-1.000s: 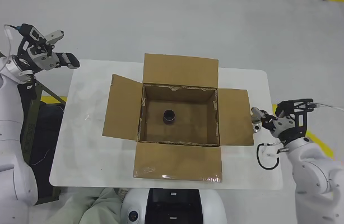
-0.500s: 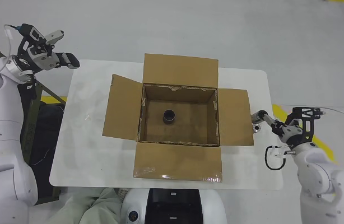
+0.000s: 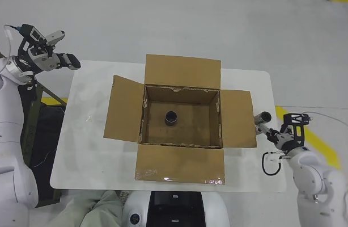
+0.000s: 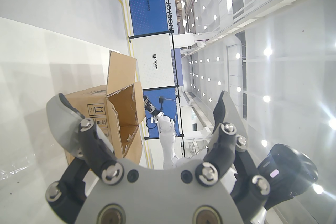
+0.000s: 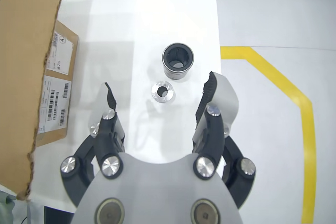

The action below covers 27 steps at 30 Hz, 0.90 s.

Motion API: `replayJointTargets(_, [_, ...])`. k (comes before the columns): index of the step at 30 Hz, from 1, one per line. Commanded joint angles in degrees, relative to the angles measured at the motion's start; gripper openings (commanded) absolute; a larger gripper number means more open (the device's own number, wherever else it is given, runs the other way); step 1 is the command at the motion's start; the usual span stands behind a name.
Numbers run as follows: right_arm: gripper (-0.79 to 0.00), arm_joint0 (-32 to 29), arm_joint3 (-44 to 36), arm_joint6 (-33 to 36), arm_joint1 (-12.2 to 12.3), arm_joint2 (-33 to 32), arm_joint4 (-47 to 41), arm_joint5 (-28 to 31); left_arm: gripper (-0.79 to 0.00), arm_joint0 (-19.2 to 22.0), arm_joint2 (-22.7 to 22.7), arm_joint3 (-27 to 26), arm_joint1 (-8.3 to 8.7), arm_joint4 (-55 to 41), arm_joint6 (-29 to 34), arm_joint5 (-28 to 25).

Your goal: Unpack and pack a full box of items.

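Right gripper (image 5: 158,79) has come down beside the right flap of the open brown cardboard box (image 3: 182,71), to the top of the white rounded table (image 3: 89,153); the left arm has kept its place. The right gripper's fingers are spread wide and hold nothing. Just ahead of them on the bare tabletop lies a small silver metal ring (image 5: 162,92), and just beyond that a black hollow metal cylinder (image 5: 178,59), its open end facing the wrist camera. From above, this cylinder sits on the table just beside the box's right flap.

The box sits in the middle of the table with all four flaps folded outward. A second short black cylindrical part (image 3: 172,118) rests on the box floor, near the middle.

The left gripper (image 4: 141,95) hangs off the far left corner of the table, well apart from the box. Its fingers are wide apart and carry nothing.
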<state>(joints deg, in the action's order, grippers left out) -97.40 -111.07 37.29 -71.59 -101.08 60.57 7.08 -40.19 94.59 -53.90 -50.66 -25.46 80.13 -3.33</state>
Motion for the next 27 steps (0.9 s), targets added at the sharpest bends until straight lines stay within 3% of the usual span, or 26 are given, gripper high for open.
replayJointTargets(1, [-0.135, 0.06, 0.38, 0.32, 0.07, 0.35, 0.49, 0.17, 0.0, 0.0, 0.0, 0.0, 0.0, 0.0, 0.0, 0.0])
replayJointTargets(21, [-0.135, 6.39, 11.6, 2.04, 0.5, 5.44, 3.44, -0.98, 0.0, 0.0, 0.0, 0.0, 0.0, 0.0, 0.0, 0.0])
replayJointTargets(27, [-0.172, 8.52, 14.9, 0.89, 0.45, 7.66, 4.75, -2.0, 0.0, 0.0, 0.0, 0.0, 0.0, 0.0, 0.0, 0.0])
